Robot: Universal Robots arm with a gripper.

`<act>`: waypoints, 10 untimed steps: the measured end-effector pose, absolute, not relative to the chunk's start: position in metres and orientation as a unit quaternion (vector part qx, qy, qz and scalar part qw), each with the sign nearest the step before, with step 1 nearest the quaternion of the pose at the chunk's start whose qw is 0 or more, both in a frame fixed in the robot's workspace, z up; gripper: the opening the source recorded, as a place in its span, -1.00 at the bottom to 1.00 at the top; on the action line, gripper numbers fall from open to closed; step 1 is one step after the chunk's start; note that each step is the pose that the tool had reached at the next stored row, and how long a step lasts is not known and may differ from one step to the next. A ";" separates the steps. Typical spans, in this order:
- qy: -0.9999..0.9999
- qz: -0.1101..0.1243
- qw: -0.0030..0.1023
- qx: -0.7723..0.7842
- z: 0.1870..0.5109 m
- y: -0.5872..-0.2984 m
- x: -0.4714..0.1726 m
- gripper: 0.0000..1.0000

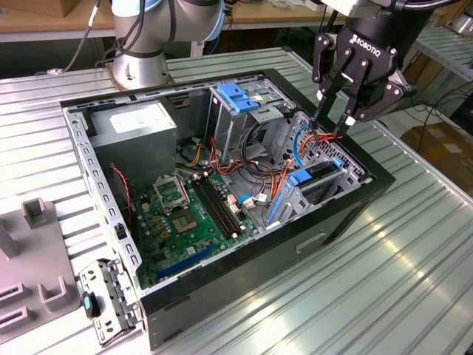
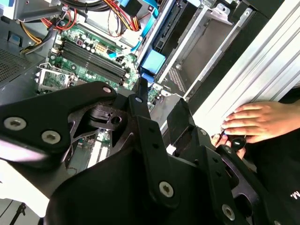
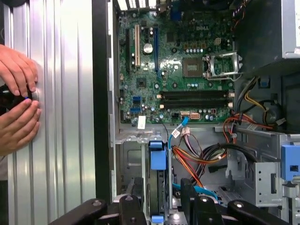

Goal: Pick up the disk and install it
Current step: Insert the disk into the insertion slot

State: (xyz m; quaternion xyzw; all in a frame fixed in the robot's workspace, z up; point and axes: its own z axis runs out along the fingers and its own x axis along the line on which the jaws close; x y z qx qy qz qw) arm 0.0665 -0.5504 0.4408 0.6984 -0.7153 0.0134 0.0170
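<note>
The disk (image 3: 158, 186) is seen standing on edge in the drive bay of the computer case (image 1: 334, 222), a blue tab at its end. The gripper (image 1: 334, 123) is held just above it, its fingers (image 3: 187, 194) part open and empty, with the disk lined up between them.

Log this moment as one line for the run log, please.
gripper part open, over drive bay | disk edge-on in bay below gripper, not gripped | person's hands on table beside case
</note>
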 end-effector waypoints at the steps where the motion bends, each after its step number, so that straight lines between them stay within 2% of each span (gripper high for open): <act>1: -0.715 0.013 0.017 0.698 0.441 -0.550 0.067 -0.11; 6: -0.715 0.013 0.017 0.698 0.438 -0.550 0.067 -0.14; 10: -0.715 0.013 0.017 0.698 0.427 -0.550 0.077 -0.64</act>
